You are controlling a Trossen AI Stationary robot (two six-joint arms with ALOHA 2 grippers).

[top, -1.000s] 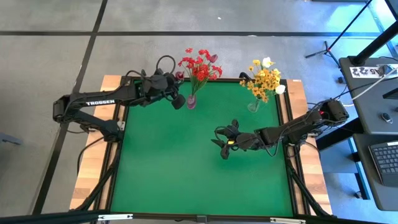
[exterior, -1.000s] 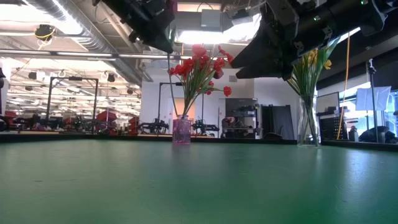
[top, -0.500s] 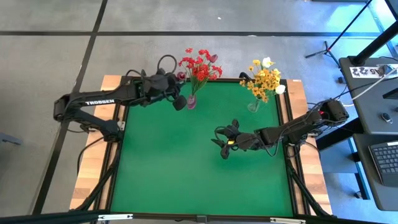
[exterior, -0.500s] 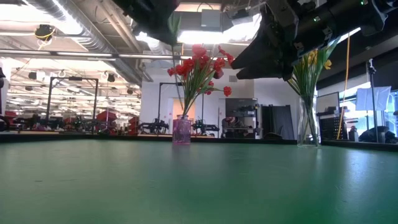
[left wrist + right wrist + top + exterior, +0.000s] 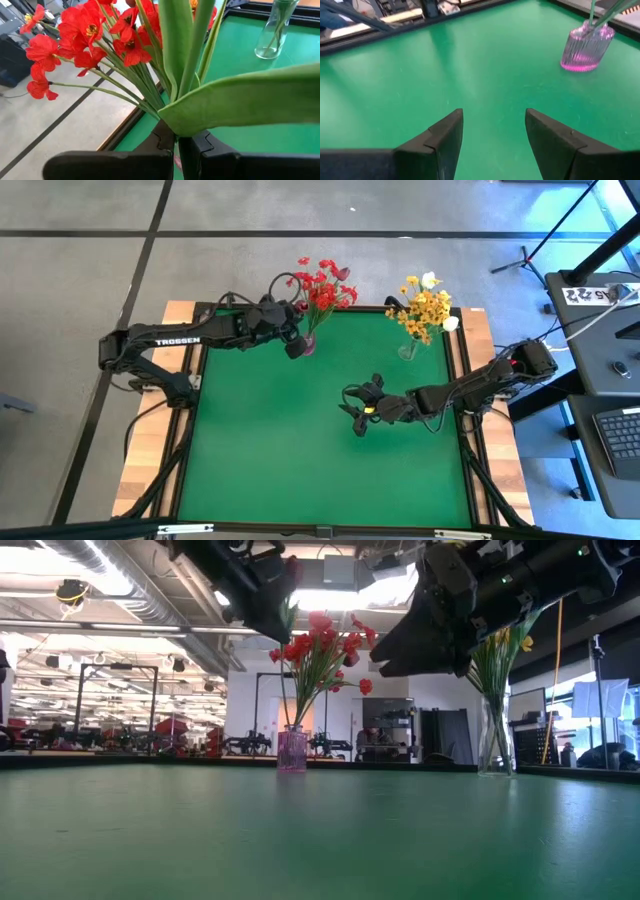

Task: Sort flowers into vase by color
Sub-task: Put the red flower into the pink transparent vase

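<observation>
Stem pinched in my left gripper, right over the pink vase of red flowers. I should lower it straight, threading between the stalks without knocking the vase. My right gripper hangs spread and empty mid-table.

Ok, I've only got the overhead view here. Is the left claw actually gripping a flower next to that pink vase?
Observer: Yes. The left wrist view shows the left claw shut on a thick green-stemmed flower with a broad leaf.
Operator: And the right claw, anything in it?
Observer: No. The right wrist view shows the right claw open and empty above the green table surface.
Operator: Is the vase standing straight?
Observer: The low view shows the ribbed pink glass vase upright, with the red blossom clusters fanning out of it.
</observation>
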